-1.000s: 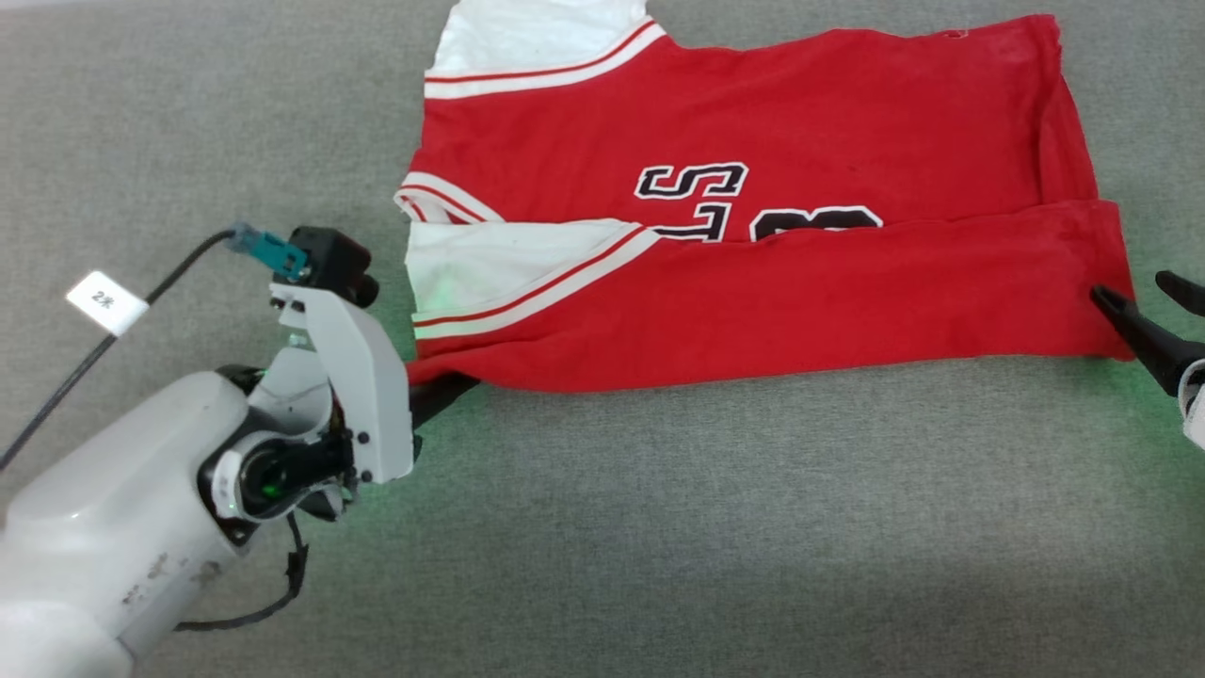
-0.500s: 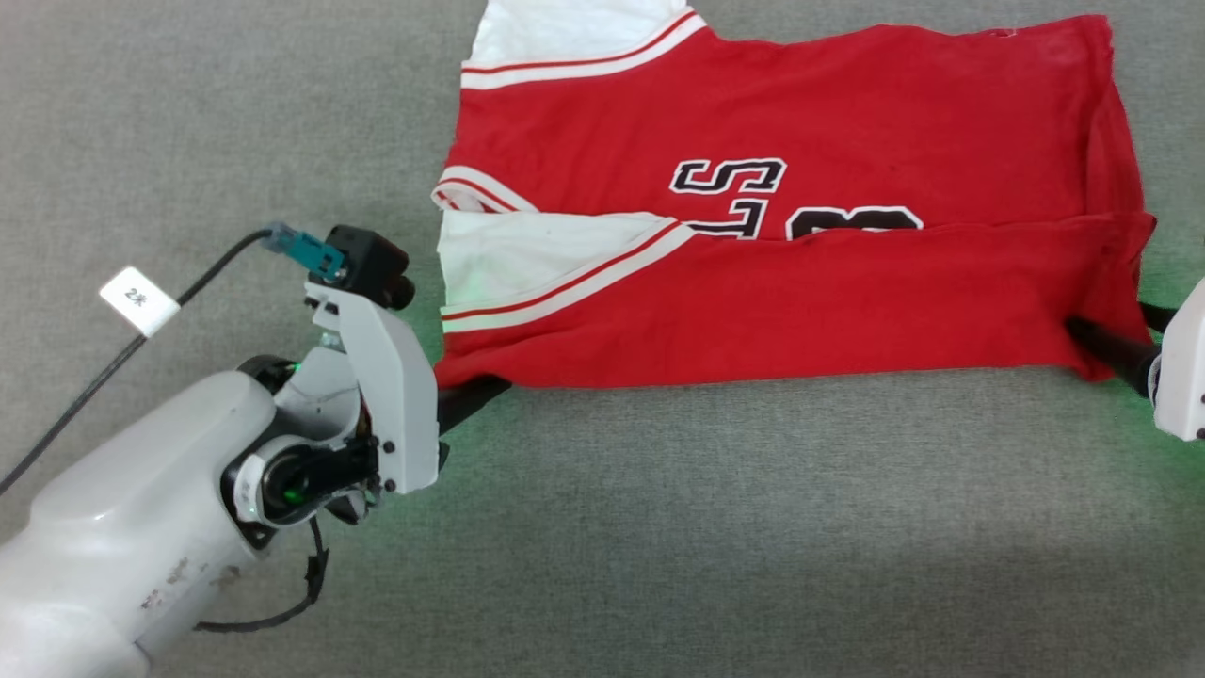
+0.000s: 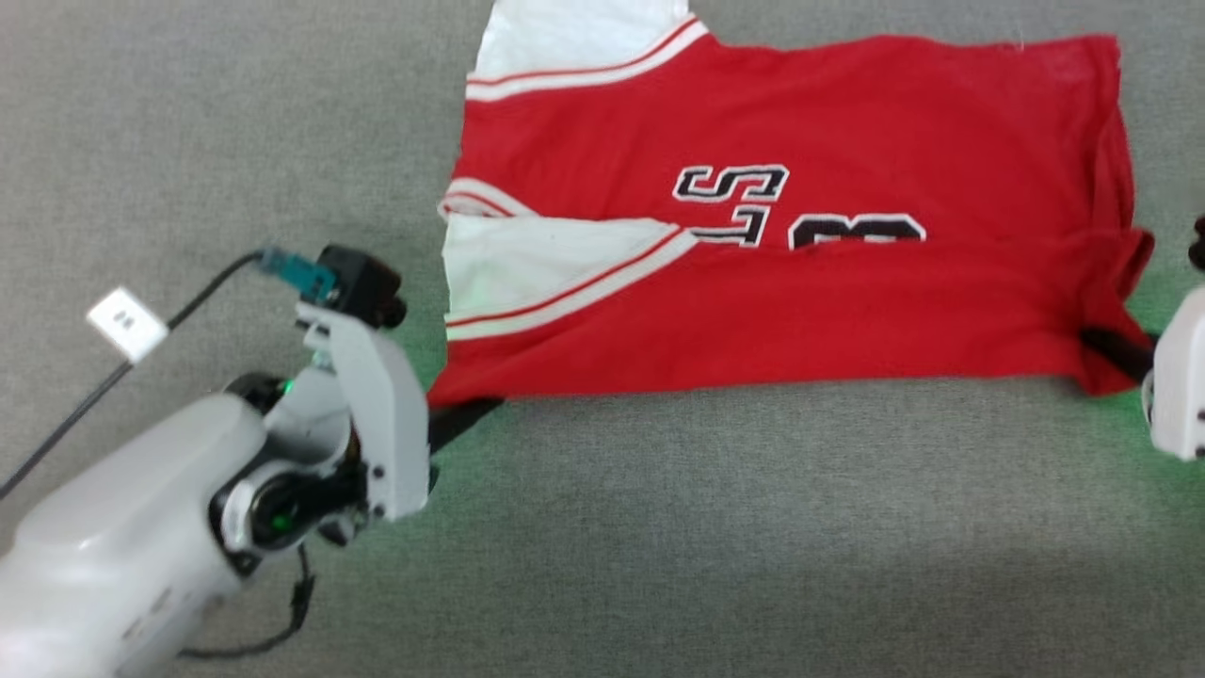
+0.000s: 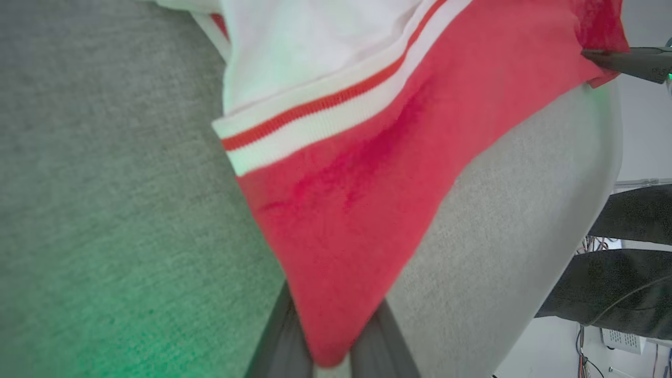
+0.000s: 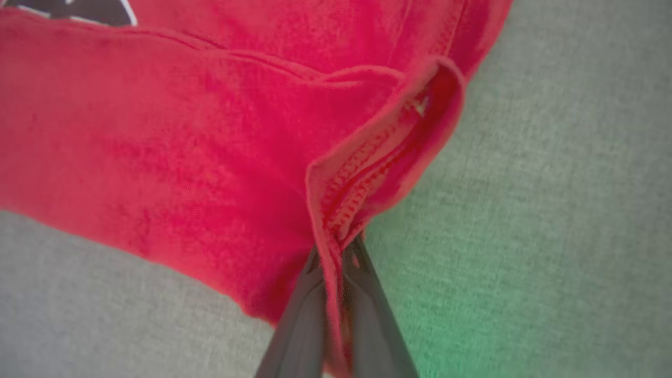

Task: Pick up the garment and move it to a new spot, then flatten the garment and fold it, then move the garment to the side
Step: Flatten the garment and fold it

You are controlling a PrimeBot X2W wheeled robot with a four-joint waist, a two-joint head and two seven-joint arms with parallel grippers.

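Garment: bright red jersey T-shirt, white sleeves [image 3: 753, 311], half-folded, upper centre of frame, grey felt surface [image 3: 659, 527].
Left jaws: clenched on lower-left corner.
Right jaws: clenched on lower-right hem.
Risk: uneven pull skews fold.

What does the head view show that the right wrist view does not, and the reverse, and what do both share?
Head view adds: the bright red jersey T-shirt spread out with white striped sleeves, and the left gripper at its near left corner. Right wrist view adds: the stitched hem pinched between the dark fingers of the right gripper. Both: red cloth on the grey fabric surface.
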